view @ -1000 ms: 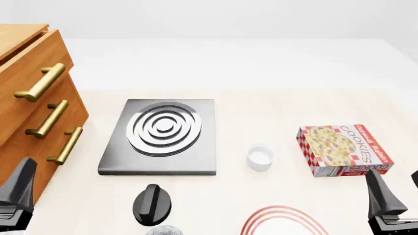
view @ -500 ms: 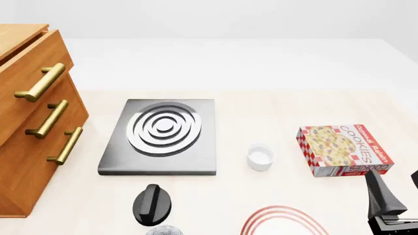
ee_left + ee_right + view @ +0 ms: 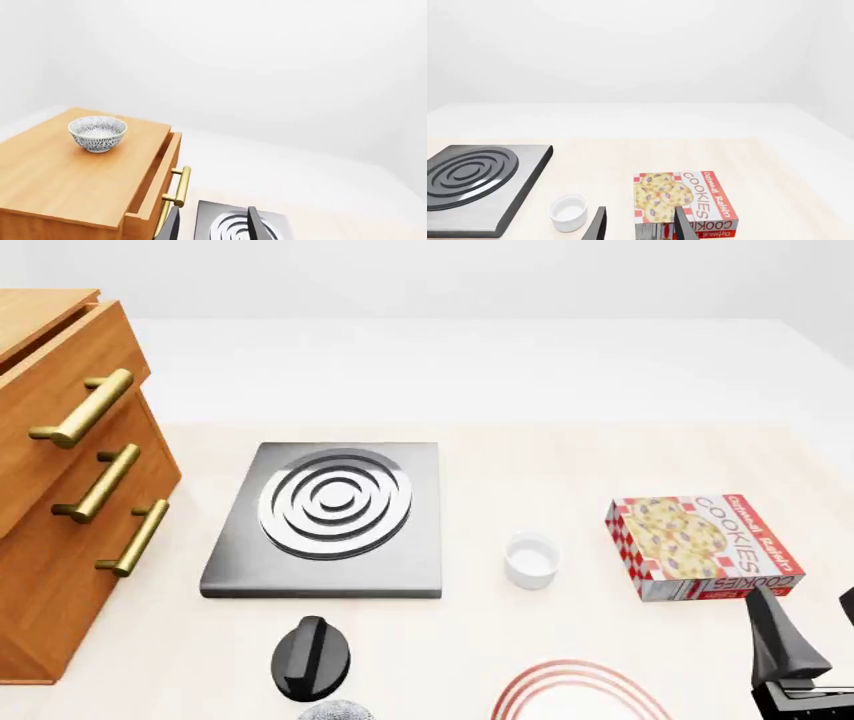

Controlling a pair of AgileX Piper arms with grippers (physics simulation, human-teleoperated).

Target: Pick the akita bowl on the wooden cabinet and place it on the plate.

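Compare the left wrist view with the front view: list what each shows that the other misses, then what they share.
Only the left wrist view: the akita bowl standing on top of the wooden cabinet, and the left claw, empty, its fingers apart.

Only the front view: the plate cut by the near edge, the small white cup, the cookie box, the black knob and part of the right claw.

Both: the cabinet with its brass handles and the grey slab with silver rings.
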